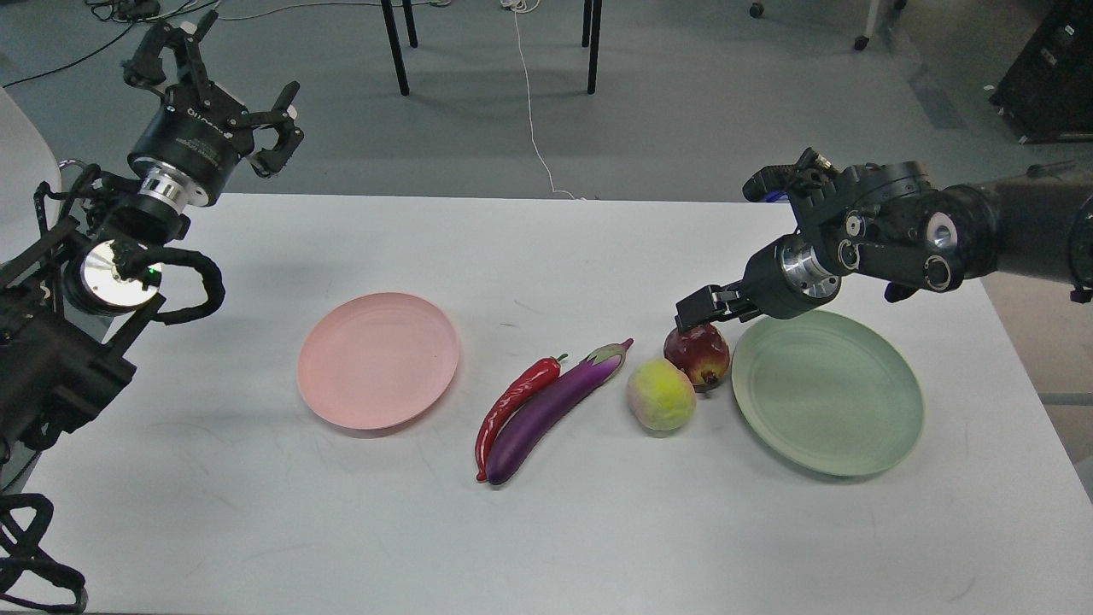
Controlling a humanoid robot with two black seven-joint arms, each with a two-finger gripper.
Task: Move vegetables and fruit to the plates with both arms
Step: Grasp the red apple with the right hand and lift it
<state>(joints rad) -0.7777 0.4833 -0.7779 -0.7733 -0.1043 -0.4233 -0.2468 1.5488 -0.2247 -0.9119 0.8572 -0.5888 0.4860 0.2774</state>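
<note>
A pale pink plate (376, 360) lies left of centre on the white table and a pale green plate (827, 391) lies at the right. Between them lie a red chili (512, 401), a purple eggplant (551, 408) touching it, a yellow-green peach (660, 405) and a dark red pomegranate (700, 354). My right gripper (698, 313) hangs just above the pomegranate's top, seen side-on and dark, so its fingers cannot be told apart. My left gripper (224, 85) is open and empty, raised beyond the table's far left corner, well away from the food.
The white table (546, 530) has a rounded far right corner and a far edge near the top. Beyond it on the floor are black chair legs (394, 47), a white cable (529, 102) and a black case (1046, 73).
</note>
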